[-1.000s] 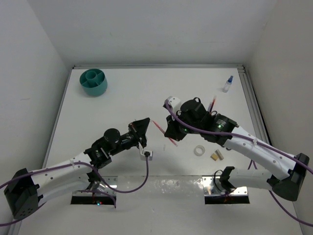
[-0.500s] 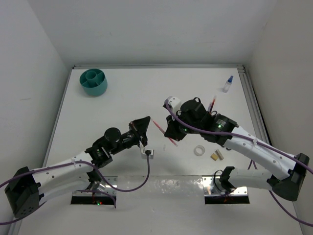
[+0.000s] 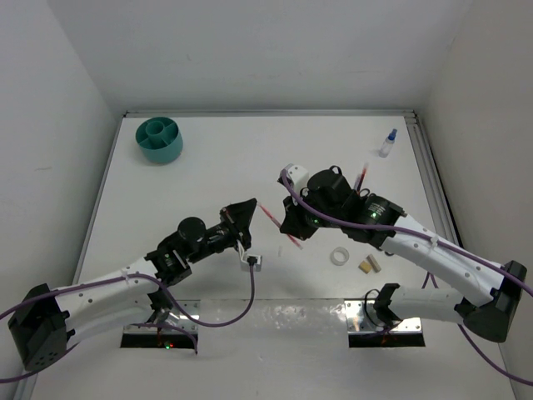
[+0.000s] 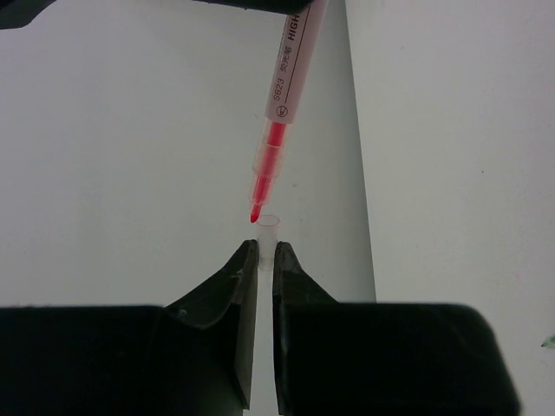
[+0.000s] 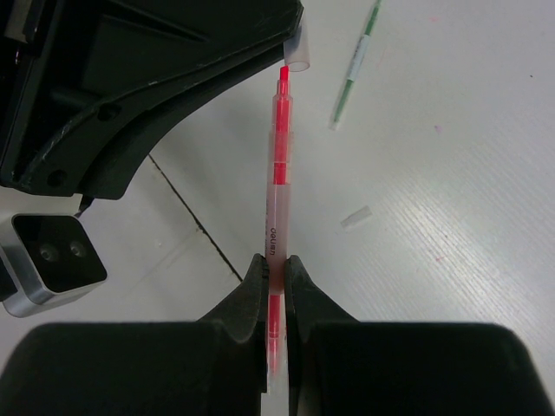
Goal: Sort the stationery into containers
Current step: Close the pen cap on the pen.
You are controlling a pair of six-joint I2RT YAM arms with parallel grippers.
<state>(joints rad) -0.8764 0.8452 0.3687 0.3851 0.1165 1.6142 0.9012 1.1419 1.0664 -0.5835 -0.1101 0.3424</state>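
Note:
My right gripper [image 5: 276,260] is shut on a red pen [image 5: 279,156] and holds it above the table, tip pointing at my left gripper [image 4: 266,247]. My left gripper is shut on a small clear pen cap [image 4: 267,227]. The pen's red tip [image 4: 257,213] is at the cap's open mouth. In the top view the two grippers meet mid-table, with the red pen [image 3: 268,215] between them. The teal pot [image 3: 160,139] stands at the far left corner. A green pen [image 5: 355,65] lies on the table beyond the grippers.
A blue-capped bottle [image 3: 388,143] stands at the far right. A second red pen [image 3: 361,177] lies behind the right arm. A white tape ring [image 3: 339,257] and tan blocks [image 3: 370,265] lie near the right arm. A small clear piece [image 5: 355,217] lies on the table.
My left gripper has stayed almost still at the pen tip with the cap. The right arm and the pen have hardly moved.

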